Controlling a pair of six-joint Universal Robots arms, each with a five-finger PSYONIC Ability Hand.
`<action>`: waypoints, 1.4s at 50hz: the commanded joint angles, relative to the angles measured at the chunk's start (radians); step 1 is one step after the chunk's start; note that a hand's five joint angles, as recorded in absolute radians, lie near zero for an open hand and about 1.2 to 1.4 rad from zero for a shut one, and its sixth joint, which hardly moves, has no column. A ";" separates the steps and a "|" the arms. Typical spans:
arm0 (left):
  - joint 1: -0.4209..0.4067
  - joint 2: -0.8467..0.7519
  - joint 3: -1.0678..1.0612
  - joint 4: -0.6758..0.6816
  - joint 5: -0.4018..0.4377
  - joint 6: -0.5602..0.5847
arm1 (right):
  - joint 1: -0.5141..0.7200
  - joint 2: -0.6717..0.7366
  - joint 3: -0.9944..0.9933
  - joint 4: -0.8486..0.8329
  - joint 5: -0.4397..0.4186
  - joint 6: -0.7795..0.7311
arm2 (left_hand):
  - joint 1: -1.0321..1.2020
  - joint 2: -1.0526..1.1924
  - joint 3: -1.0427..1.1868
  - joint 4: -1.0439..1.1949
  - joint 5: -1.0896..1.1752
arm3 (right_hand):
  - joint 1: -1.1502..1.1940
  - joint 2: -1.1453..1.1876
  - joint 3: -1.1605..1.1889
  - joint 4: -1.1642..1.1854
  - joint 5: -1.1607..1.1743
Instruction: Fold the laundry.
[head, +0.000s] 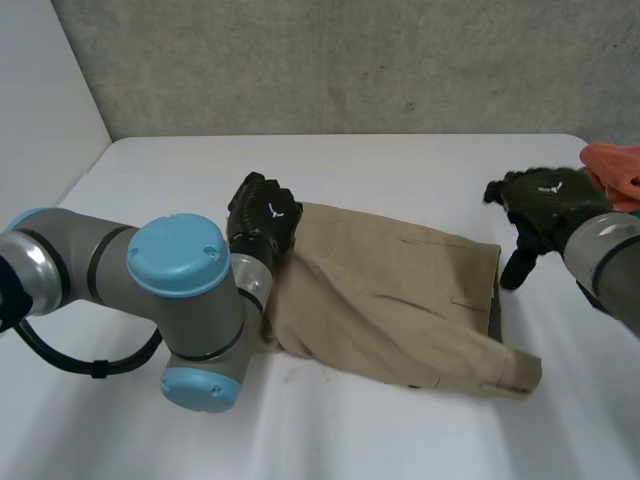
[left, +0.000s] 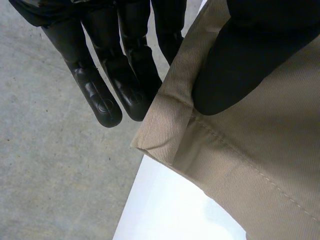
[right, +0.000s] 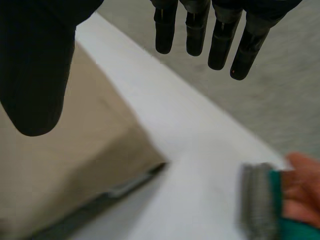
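Left hand (left: 250, 55), per its wrist view, thumb-and-finger tight on the tan trousers (head: 400, 290) hem; right hand (head: 545, 205) slack, empty.

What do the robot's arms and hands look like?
The left arm is a thick grey tube with round joints topped by light-blue caps. The right arm is grey too, with a silvery ring. The left hand and right hand are black, each with a small white mark on its back. The fingers are smooth, black and round-tipped.
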 joint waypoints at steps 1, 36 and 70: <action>0.003 0.024 -0.020 0.000 -0.002 -0.002 | -0.012 -0.013 -0.011 0.260 -0.134 0.091 | 0.239 0.196 0.200 0.195 0.241 | -0.019 -0.050 -0.034 -0.047 -0.039; 0.103 -0.306 0.372 0.387 0.233 -0.002 | 0.057 0.515 -0.236 -0.463 0.141 -0.234 | 0.239 0.196 0.200 0.195 0.241 | 1.143 1.111 1.127 1.114 1.122; 0.049 -0.015 -0.152 0.399 0.112 -0.195 | -0.002 0.231 0.143 -0.280 0.000 0.089 | -0.983 -1.026 -1.022 -1.027 -0.980 | -0.078 -0.109 -0.093 -0.106 -0.098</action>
